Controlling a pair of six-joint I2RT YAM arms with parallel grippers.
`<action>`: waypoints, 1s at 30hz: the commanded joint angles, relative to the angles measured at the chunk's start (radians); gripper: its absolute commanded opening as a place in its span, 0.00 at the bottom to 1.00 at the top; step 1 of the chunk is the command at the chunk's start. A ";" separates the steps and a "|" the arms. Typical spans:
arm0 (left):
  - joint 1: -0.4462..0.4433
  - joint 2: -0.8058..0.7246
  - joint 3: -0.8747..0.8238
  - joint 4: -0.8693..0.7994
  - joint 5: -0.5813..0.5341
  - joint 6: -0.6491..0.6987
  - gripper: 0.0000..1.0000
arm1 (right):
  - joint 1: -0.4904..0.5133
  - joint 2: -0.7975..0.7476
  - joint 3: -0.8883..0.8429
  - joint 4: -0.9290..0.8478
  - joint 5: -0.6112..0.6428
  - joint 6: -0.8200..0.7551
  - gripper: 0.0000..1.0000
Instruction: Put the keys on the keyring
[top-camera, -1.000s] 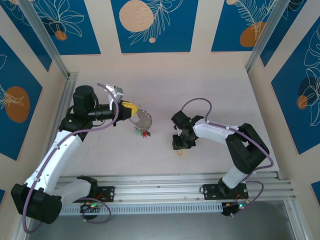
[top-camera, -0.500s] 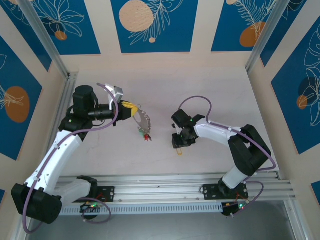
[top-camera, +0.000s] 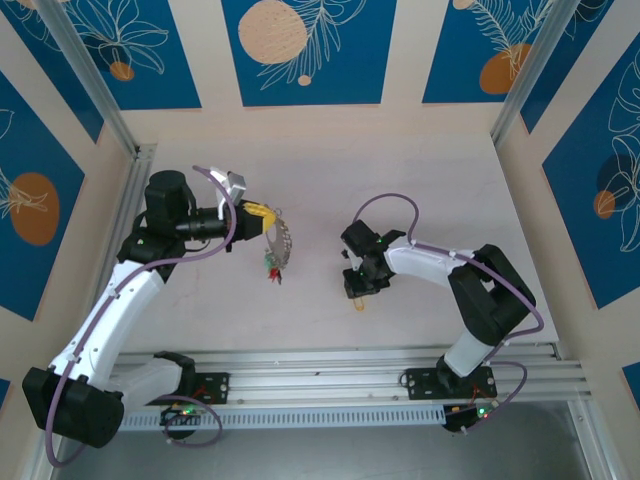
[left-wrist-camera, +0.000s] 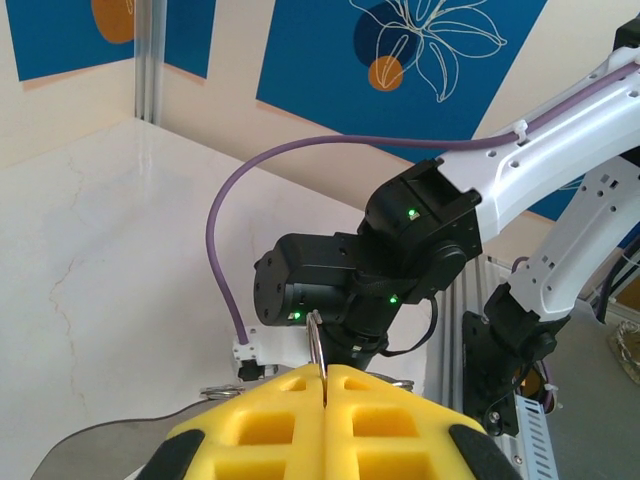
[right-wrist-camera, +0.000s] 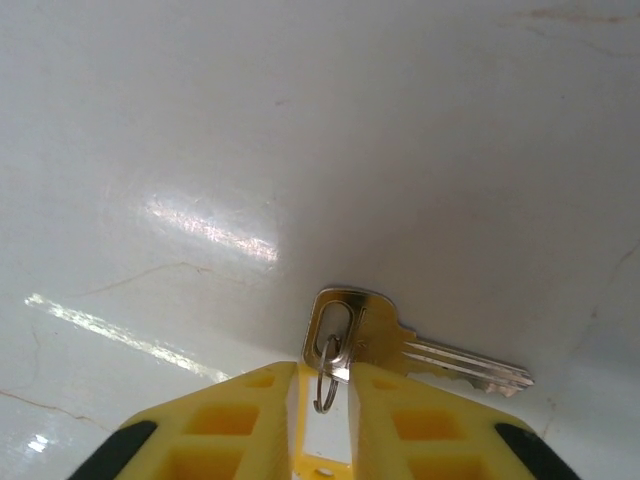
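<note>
My left gripper (top-camera: 258, 213) is shut on the keyring (top-camera: 281, 241), a thin grey hoop held above the table with its keys and coloured tags (top-camera: 272, 270) dangling below. In the left wrist view the hoop's wire (left-wrist-camera: 317, 343) stands edge-on, pinched between the yellow pads (left-wrist-camera: 280, 420). My right gripper (top-camera: 357, 291) is down at the table over the keys (top-camera: 360, 302). In the right wrist view a silver key (right-wrist-camera: 420, 348) lies flat. Its small loop (right-wrist-camera: 326, 378) stands in the narrow gap of the right gripper (right-wrist-camera: 325, 370), whose jaws are a little apart and not clamped on it.
The right arm's black wrist (left-wrist-camera: 370, 280) and purple cable (left-wrist-camera: 225, 250) sit straight ahead of the left gripper. Aluminium rails (top-camera: 330, 375) run along the near edge. Patterned walls (top-camera: 300, 50) close in the white table (top-camera: 420, 180) at the back and sides.
The right gripper's jaws have narrowed around the keys' loop and the arm has edged slightly left. The keyring's hanging tags have swung left under the left gripper.
</note>
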 joint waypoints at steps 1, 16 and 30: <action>0.017 -0.022 0.000 0.049 0.043 -0.006 0.00 | -0.002 0.023 0.024 0.008 0.003 -0.018 0.15; 0.021 0.002 0.013 0.022 0.024 0.018 0.00 | 0.072 -0.169 -0.002 0.038 -0.011 -0.144 0.00; -0.066 0.018 0.119 -0.159 -0.123 0.245 0.00 | 0.134 -0.509 0.349 -0.192 -0.547 -0.496 0.00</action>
